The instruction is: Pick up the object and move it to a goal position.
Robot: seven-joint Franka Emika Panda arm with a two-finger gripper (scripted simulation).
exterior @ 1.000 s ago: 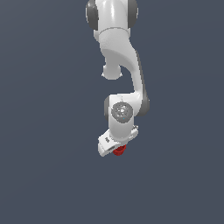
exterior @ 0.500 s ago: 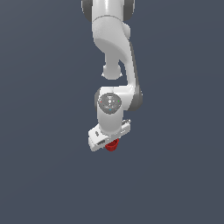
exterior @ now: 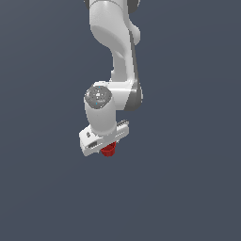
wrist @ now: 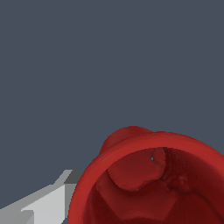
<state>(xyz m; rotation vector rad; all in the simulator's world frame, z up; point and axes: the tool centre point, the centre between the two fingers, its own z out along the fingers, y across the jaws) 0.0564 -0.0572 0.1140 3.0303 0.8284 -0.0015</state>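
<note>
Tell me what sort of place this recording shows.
Most likely a bare simulated workspace, not a real room: a flat, featureless grey-blue ground fills both views, the smooth white robot arm looks rendered, and only a small red hollow cup-like cylinder sits at its end effector.

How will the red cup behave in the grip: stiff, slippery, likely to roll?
The red cup looks rigid: its thick round rim holds shape. Its curved wall probably gives the tool little contact, so it may twist or slip. Set on its side, it would likely roll.
</note>
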